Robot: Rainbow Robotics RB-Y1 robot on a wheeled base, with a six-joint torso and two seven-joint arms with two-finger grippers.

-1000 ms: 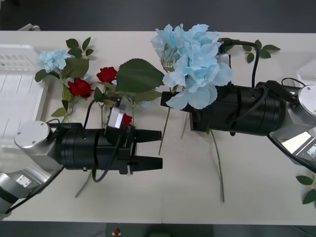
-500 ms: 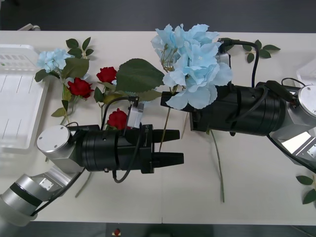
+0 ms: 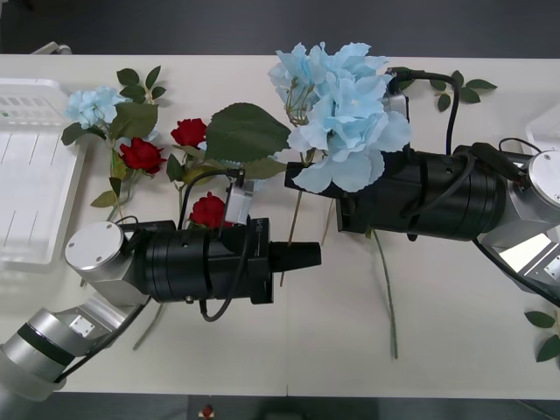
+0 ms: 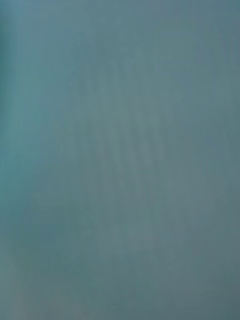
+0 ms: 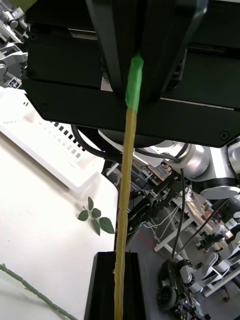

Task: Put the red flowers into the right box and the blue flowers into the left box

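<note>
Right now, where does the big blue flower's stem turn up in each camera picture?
Front view: the blue flower stem runs down mid-table from the bloom into the shut left gripper.
Left wrist view: it runs up the middle to the right gripper, clamped on it.
Right wrist view: too blurred to tell.
Shared landmark: the white right box.

A white table [image 3: 455, 350] spans the front view, evenly lit, with soft shadows lying on it. Beyond its far edge runs a dark grey floor [image 3: 219, 26], and a darker strip shows along the near edge. In the left wrist view, a cluttered room of metal frames and cables [image 5: 180, 225] lies past the table's edge.
</note>
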